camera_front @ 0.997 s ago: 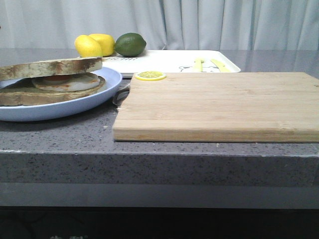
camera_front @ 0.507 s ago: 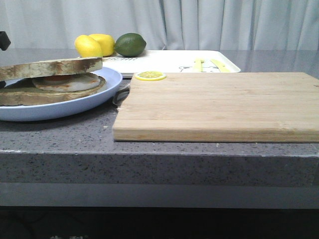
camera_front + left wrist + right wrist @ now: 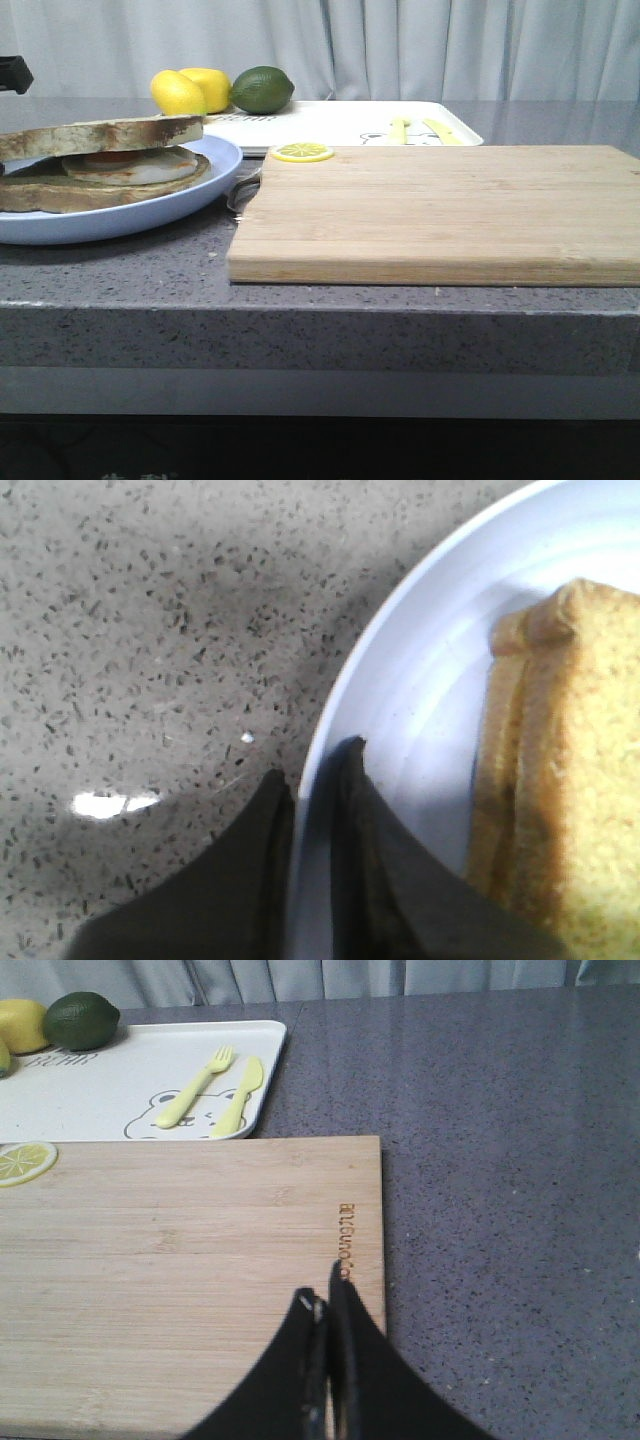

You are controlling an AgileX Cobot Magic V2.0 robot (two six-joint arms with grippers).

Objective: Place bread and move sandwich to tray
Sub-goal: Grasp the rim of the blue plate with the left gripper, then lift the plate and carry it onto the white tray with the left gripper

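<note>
Resting on a light blue plate (image 3: 150, 215) at counter's left: sandwich (image 3: 100, 160), brown-crusted, fried egg inside. Left hand (image 3: 312, 790) pinching plate rim; right hand (image 3: 325, 1305) clenched above cutting board (image 3: 180, 1260).

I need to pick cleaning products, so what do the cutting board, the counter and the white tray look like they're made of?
Cutting board: pale wood, maybe bamboo, with glued strips, visible grain and a matte face.
Counter: grey speckled stone or composite, faintly glossy.
Tray: smooth white, probably plastic or melamine, with a printed bear.
</note>
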